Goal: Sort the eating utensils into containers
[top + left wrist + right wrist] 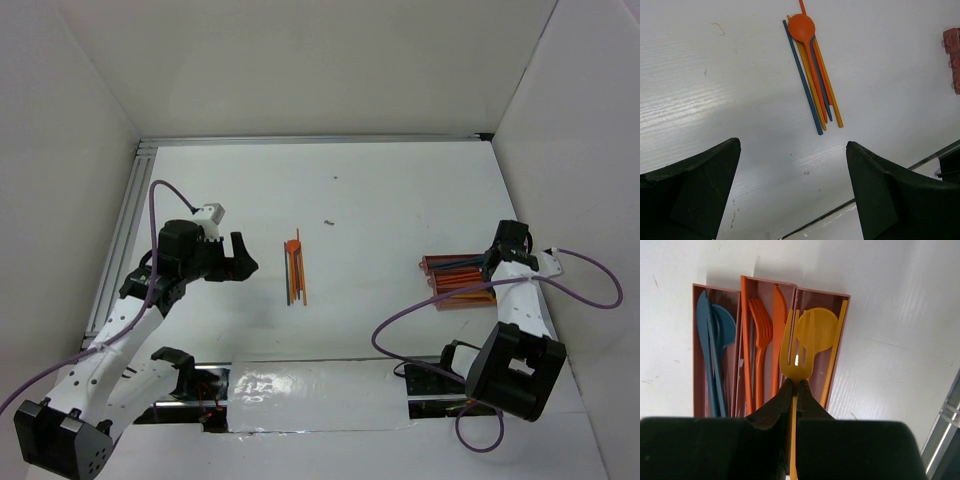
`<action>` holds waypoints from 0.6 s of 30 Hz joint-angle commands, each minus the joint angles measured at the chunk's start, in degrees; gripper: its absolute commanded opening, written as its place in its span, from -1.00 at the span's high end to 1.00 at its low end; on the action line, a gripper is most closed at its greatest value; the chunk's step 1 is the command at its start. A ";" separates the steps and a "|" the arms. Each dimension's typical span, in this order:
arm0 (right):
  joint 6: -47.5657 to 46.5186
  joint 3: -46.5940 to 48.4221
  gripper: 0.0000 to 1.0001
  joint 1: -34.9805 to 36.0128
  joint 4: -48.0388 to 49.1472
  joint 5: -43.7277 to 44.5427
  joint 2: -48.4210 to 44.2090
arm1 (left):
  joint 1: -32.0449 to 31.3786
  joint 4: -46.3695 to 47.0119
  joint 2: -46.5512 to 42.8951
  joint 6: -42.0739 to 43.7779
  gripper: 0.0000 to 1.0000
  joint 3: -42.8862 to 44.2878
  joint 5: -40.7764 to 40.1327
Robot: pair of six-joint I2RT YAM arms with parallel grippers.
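A yellow plastic fork (796, 357) is seen clamped by its neck in the clenched right claw (795, 390). Its tines are held over the right-hand trough of a reddish-brown three-trough plastic tray (845, 310), above a yellow plastic spoon (824, 327) lying there; whether tines and spoon touch cannot be told. An orange plastic fork and knife (760, 335) are lodged in the middle trough, and blue plastic utensils (715, 335) in the left one. The tray is set near the right edge of the white tabletop (400, 190), close to the white side wall (580, 150), so little room is given on that side. A loose bundle of orange and blue plastic sticks (296, 268), topped by an orange spoon, is laid at the centre with bare surface all around it. The left claw (240, 258) is held released, jaws wide, just left of the bundle and apart from it. Metal rails (130, 220) are run along the left and far edges.
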 commanded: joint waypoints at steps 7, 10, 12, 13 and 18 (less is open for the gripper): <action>-0.58 -2.46 0.96 -0.31 4.90 -0.01 0.99 | -0.16 1.47 -0.98 0.23 -1.00 0.98 0.77; -0.14 -2.46 0.85 -0.31 4.90 0.68 1.08 | -0.16 1.38 -0.98 0.23 -1.00 0.98 0.69; 0.30 -2.46 0.74 -0.31 4.90 0.69 1.17 | -0.07 1.47 -1.33 0.41 -0.99 0.89 0.69; 0.82 -2.46 0.64 -0.40 4.90 0.69 1.17 | -0.16 1.39 -1.34 0.32 -0.99 0.89 0.69; 1.71 -1.32 0.29 -0.40 3.67 0.69 2.13 | -0.08 1.38 -1.77 0.32 -0.99 0.98 0.51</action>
